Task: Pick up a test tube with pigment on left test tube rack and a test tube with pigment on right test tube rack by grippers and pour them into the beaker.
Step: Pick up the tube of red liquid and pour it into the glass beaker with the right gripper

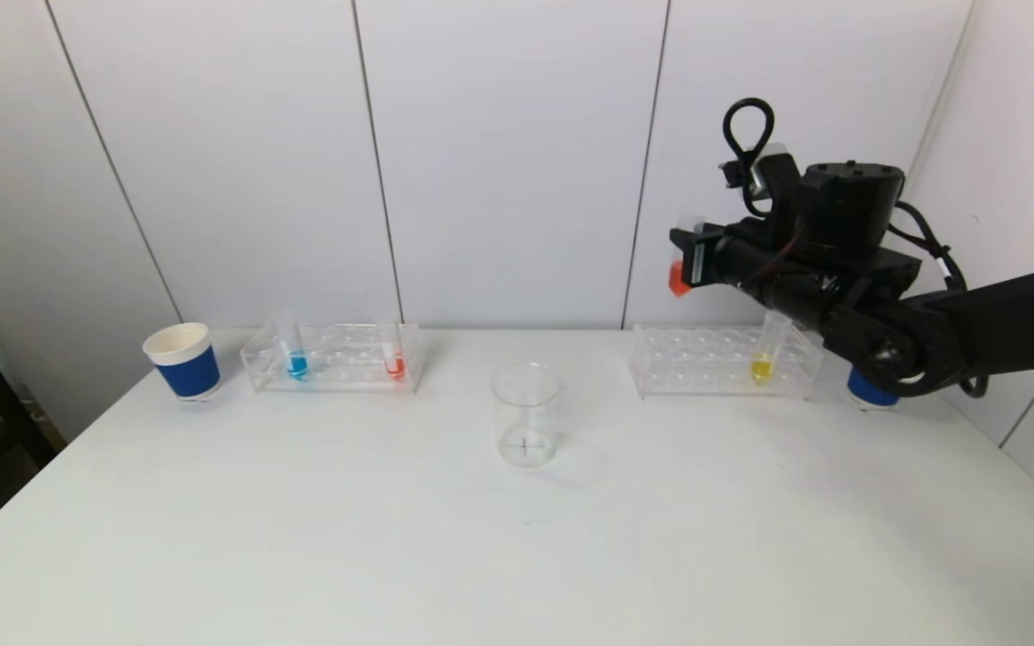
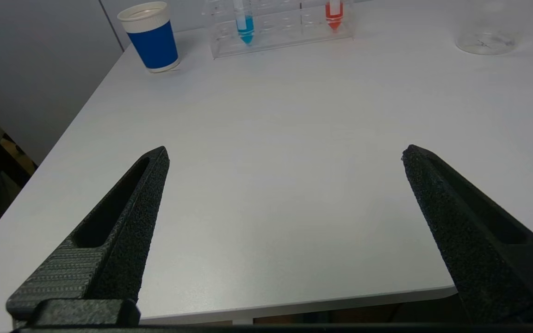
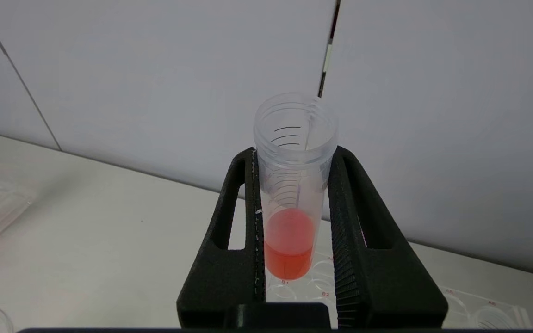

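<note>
My right gripper is shut on a test tube of orange-red pigment and holds it upright, high above the left end of the right rack. The right wrist view shows the fingers clamping the tube. A yellow tube stands in the right rack. The left rack holds a blue tube and a red tube. The empty glass beaker stands between the racks. My left gripper is open and empty over the table's near left edge.
A blue-and-white paper cup stands left of the left rack. Another blue cup sits behind my right arm, right of the right rack. A white panelled wall runs close behind the racks.
</note>
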Motion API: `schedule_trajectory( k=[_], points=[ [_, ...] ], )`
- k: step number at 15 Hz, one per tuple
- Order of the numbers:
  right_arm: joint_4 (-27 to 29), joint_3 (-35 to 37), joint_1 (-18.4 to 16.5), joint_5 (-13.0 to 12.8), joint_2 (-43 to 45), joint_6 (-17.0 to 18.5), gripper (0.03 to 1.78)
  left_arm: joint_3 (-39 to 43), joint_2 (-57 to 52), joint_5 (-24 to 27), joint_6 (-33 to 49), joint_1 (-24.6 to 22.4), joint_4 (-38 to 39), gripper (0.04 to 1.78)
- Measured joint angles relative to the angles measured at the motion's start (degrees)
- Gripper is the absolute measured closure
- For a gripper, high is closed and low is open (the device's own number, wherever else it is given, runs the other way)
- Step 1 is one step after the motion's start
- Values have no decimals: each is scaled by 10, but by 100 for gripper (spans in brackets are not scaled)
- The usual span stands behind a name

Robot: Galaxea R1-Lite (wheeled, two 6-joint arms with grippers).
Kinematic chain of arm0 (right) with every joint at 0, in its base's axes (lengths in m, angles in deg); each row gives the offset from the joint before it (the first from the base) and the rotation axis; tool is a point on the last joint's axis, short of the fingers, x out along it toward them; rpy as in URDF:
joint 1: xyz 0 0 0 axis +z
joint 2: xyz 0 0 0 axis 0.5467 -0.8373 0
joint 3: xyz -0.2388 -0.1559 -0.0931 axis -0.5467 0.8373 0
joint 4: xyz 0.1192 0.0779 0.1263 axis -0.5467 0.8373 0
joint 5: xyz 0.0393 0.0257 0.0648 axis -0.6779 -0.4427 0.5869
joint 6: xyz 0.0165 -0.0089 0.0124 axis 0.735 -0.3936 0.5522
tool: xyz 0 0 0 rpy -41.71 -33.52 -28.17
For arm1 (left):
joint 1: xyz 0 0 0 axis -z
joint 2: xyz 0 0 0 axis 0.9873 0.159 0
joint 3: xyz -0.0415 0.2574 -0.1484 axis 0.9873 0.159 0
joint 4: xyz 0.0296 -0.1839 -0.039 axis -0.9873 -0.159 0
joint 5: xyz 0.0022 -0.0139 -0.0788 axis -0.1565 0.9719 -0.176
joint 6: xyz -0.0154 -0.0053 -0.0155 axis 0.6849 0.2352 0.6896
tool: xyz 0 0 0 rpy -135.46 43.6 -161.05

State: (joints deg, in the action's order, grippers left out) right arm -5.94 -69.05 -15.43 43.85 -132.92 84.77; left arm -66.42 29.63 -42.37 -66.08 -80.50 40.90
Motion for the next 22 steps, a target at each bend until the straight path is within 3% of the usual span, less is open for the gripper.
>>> schedule_trajectory(
  k=[8,12,16,19,22],
  points=[
    [84,-3,32,29,73,-31,134,0,0,0,0,0,0,6],
    [123,-2,57,33,102,-73,134,0,0,0,0,0,0,6],
    [134,1,71,55,112,-108,134,0,0,0,0,0,0,6],
    [127,8,73,56,111,-162,134,0,0,0,0,0,0,6],
    [126,10,72,88,111,-201,134,0,0,0,0,0,0,6]
  ],
)
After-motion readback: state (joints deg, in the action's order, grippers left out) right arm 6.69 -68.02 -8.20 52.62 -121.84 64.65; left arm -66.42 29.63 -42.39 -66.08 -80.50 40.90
